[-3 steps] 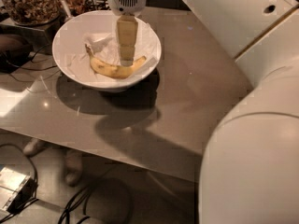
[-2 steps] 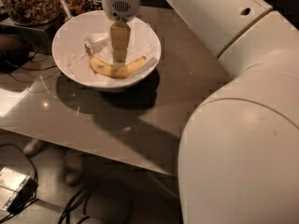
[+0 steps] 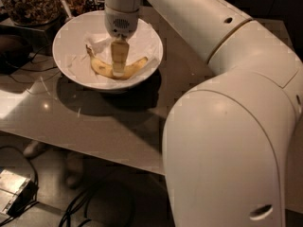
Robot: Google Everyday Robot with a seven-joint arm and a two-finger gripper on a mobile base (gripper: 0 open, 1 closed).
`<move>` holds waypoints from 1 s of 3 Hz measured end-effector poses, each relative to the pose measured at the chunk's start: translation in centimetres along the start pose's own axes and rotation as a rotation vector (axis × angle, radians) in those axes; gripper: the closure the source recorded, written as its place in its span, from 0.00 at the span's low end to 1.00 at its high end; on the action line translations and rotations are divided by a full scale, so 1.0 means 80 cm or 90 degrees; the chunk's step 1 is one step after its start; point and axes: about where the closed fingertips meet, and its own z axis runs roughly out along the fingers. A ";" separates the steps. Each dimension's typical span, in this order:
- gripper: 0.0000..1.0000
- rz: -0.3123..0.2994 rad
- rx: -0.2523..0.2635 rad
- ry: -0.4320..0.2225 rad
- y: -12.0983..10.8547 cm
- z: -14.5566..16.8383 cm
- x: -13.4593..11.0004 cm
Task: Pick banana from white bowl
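The yellow banana (image 3: 102, 69) lies curved in the white bowl (image 3: 64, 38), on crumpled white paper, with its dark stem pointing left. My gripper (image 3: 119, 70) reaches straight down into the bowl and sits over the middle of the banana, covering that part. The gripper's white wrist (image 3: 121, 18) is above the bowl's far side.
The bowl stands on a glossy grey-brown table (image 3: 118, 122). A dark glass jar of brown bits (image 3: 28, 4) stands behind the bowl at the back left. My large white arm (image 3: 227, 108) fills the right side. Cables (image 3: 90, 202) and a small box (image 3: 12, 190) lie on the floor.
The gripper has come down lower onto the banana's middle. The arm has swung further across the view. The banana has not moved.
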 end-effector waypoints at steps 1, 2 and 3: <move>0.36 0.016 -0.029 0.004 -0.004 0.027 0.008; 0.40 0.025 -0.044 0.009 -0.008 0.043 0.017; 0.40 0.024 -0.061 0.014 -0.011 0.060 0.018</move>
